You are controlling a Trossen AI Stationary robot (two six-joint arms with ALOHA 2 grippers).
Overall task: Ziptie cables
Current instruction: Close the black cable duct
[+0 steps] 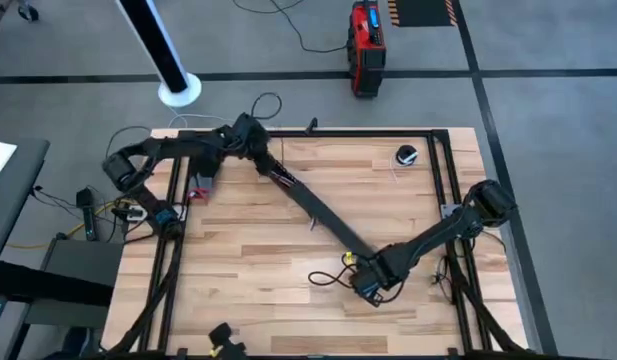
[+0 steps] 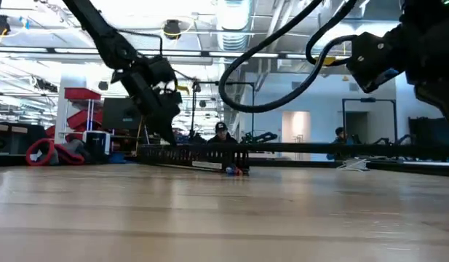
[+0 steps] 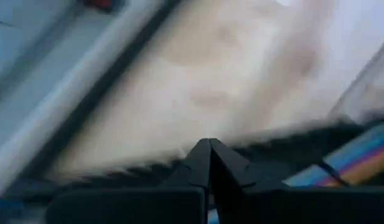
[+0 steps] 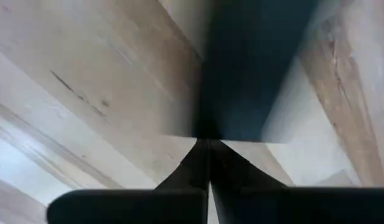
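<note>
Left gripper (image 1: 258,150): at the far left part of the wooden table (image 1: 238,260), at the upper end of a long black strip (image 1: 318,210). In its wrist view the two dark fingers (image 3: 207,165) meet in a point, pressed together, with no gap between them.
Cables (image 3: 356,158): a flat band of blue, grey, red and yellow wires shows just beside the left gripper's fingertips in its wrist view, lying along a dark channel. Whether the fingers touch the wires, I cannot tell.
Black strip: runs diagonally across the table from the left gripper down to the right gripper. From table height it appears as a low dark bar (image 2: 195,154) with a small red and blue spot at its end.
Right gripper (image 1: 371,283): at the near end of the strip, close to a yellow connector (image 1: 348,258). Its fingers (image 4: 207,162) are together, tips against the end of a dark flat piece (image 4: 254,68) directly ahead of them.
</note>
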